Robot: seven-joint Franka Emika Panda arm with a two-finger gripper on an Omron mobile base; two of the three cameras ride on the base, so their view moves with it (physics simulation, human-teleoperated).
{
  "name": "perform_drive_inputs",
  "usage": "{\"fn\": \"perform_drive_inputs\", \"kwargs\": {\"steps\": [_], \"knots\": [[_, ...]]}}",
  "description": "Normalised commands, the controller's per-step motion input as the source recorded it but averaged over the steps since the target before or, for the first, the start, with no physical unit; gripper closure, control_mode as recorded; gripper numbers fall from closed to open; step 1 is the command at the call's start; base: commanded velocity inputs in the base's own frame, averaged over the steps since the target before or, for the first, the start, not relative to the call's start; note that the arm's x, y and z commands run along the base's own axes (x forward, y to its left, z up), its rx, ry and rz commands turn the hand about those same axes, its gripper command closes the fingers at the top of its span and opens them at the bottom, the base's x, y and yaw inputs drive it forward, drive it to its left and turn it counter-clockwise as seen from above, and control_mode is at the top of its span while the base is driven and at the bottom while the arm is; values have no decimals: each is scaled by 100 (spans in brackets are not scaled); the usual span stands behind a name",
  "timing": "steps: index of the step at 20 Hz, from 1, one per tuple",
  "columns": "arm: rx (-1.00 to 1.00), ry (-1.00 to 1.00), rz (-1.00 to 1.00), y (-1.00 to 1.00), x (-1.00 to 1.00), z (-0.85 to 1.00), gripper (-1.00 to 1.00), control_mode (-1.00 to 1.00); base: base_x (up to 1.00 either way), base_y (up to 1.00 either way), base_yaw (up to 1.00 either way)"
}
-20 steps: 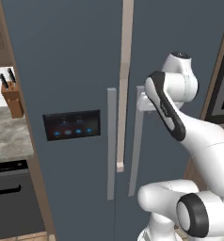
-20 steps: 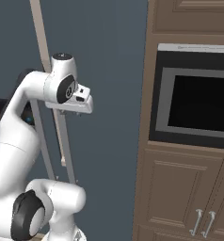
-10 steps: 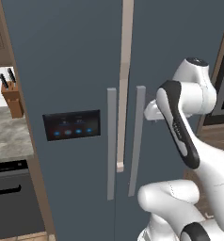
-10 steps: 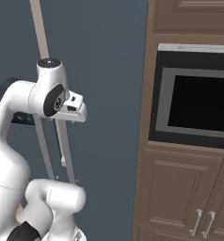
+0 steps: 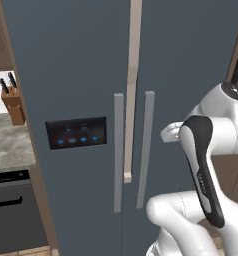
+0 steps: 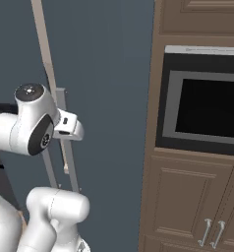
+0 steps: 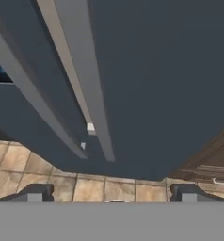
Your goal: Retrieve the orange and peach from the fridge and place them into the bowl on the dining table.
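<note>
Fridge [image 5: 81,65] fills the front of the left base view, with both slate-blue doors shut. Two long grey handles [image 5: 118,150] hang side by side near the middle seam, and a dark panel [image 5: 76,133] with small blue lights sits on the left door. The white arm [image 5: 206,165] rises at the lower right of that view and is bent in front of the right door. In the hand view the gripper [image 7: 109,193] has its two dark fingertips [image 7: 35,193] far apart, with nothing between them; it looks along the fridge door and the handles down to a tiled floor [image 7: 62,186]. To the left of the fridge a knife block [image 5: 12,100] stands on a countertop [image 5: 8,147]. In the right base view a built-in oven [image 6: 207,106] sits in brown cabinets [image 6: 188,202] just beside the fridge.
</note>
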Motion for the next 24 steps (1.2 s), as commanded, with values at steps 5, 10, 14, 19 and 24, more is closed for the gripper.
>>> {"fn": "perform_drive_inputs", "kwargs": {"steps": [5,10,14,19,24], "knots": [[0,-23,-2,-4,-30,0,-100,-100,0,0,0],[0,-11,0,0,-8,0,-100,-100,0,0,0],[0,0,0,0,0,0,-100,100,0,7,0],[0,0,0,0,0,0,-100,100,-9,0,0],[0,0,0,0,0,0,-100,100,-40,7,0]]}}
